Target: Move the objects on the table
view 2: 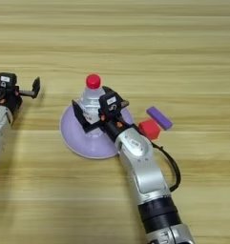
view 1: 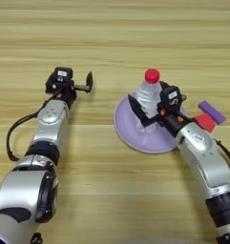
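A small clear bottle (view 1: 149, 94) with a red cap stands upright on a lavender round plate (view 1: 130, 136) in the middle of the table (view 1: 111, 33). My right gripper (view 1: 150, 114) reaches in from the lower right and sits open astride the bottle's lower part. One black finger (view 1: 136, 108) is at the bottle's left side and the gripper body is at its right. A red cube (view 1: 205, 122) and a purple flat block (view 1: 212, 112) lie just right of the plate, behind the right wrist. My left gripper (view 1: 83, 86) rests open and empty at the left.
The right forearm (view 2: 140, 167) crosses the plate's near right rim, with a black cable (view 2: 173, 167) looping beside it. The left arm (view 1: 49, 124) lies along the left side of the table.
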